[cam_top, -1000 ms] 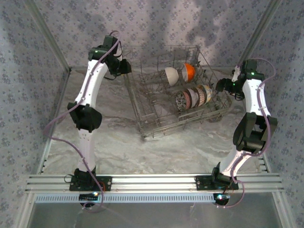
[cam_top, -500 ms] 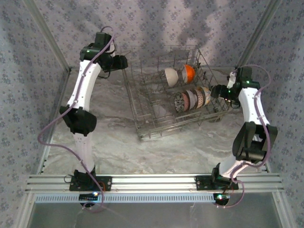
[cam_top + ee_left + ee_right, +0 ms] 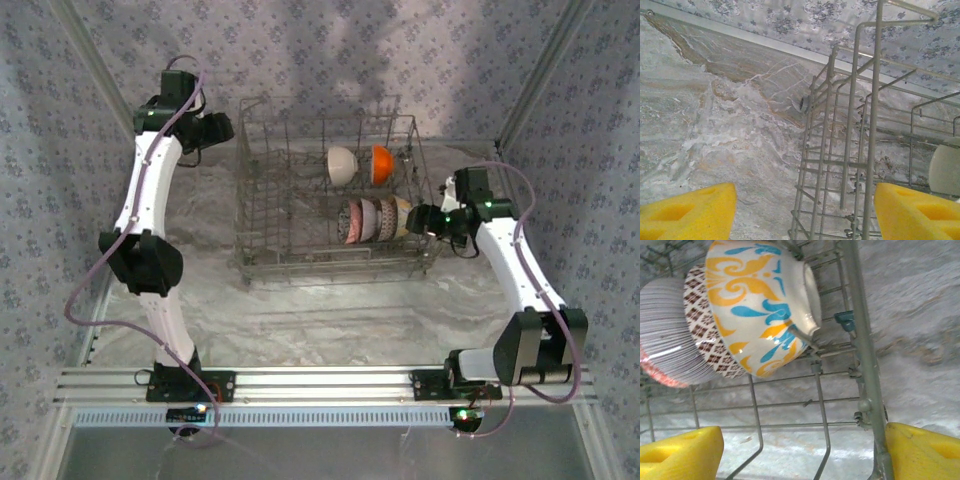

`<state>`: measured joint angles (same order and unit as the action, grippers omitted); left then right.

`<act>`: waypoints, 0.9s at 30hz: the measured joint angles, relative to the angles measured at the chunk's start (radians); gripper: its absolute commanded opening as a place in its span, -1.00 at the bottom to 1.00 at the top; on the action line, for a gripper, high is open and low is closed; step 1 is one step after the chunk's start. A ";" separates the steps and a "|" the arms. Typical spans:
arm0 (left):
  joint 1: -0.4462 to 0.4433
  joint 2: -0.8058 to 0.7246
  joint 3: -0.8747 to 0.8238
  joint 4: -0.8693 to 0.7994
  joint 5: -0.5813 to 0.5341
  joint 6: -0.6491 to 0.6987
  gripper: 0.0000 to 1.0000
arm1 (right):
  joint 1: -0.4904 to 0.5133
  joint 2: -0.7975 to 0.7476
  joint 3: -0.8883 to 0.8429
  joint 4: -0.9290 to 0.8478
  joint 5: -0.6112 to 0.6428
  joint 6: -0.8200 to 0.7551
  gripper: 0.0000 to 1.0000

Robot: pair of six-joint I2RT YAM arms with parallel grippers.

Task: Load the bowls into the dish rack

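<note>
right gripper (image 3: 802, 452) spread, dish rack (image 3: 863, 355) wall between its fingers

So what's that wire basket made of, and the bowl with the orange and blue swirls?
The dish rack looks like metal wire with a dull grey coating: thin stiff rods joined at their crossings. The orange-and-blue bowl looks like glazed ceramic: a shiny white surface with highlights, painted pattern and a thick rim, though hard plastic cannot be ruled out.
</note>
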<state>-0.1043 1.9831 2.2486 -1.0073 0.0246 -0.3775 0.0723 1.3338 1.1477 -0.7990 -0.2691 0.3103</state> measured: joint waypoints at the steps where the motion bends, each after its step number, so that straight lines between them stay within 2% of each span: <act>1: 0.000 -0.002 -0.007 0.005 0.000 0.000 0.48 | 0.011 -0.003 -0.002 -0.006 -0.004 0.007 0.69; 6: 0.000 -0.018 -0.040 0.024 0.000 0.011 0.49 | 0.010 -0.001 0.003 -0.022 -0.016 0.011 0.71; 11: 0.000 -0.097 -0.141 0.074 -0.019 0.030 0.55 | -0.079 0.011 0.051 -0.039 -0.011 -0.020 0.76; 16: 0.008 -0.232 -0.323 0.176 -0.063 0.061 0.83 | -0.171 0.030 0.138 0.017 0.027 -0.068 0.82; 18: 0.027 -0.300 -0.426 0.232 -0.088 0.070 0.98 | -0.203 0.034 0.140 0.082 0.074 -0.084 0.93; 21: 0.077 -0.397 -0.592 0.334 -0.138 0.082 0.98 | -0.251 0.041 0.084 0.242 0.180 -0.100 0.98; 27: 0.174 -0.569 -1.035 0.603 -0.260 0.130 0.98 | -0.306 0.096 -0.194 0.576 0.371 -0.135 0.98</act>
<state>0.0692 1.4139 1.2133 -0.4042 -0.2356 -0.2478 -0.2340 1.4300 0.9535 -0.2226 0.1017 0.1757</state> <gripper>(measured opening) 0.990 0.990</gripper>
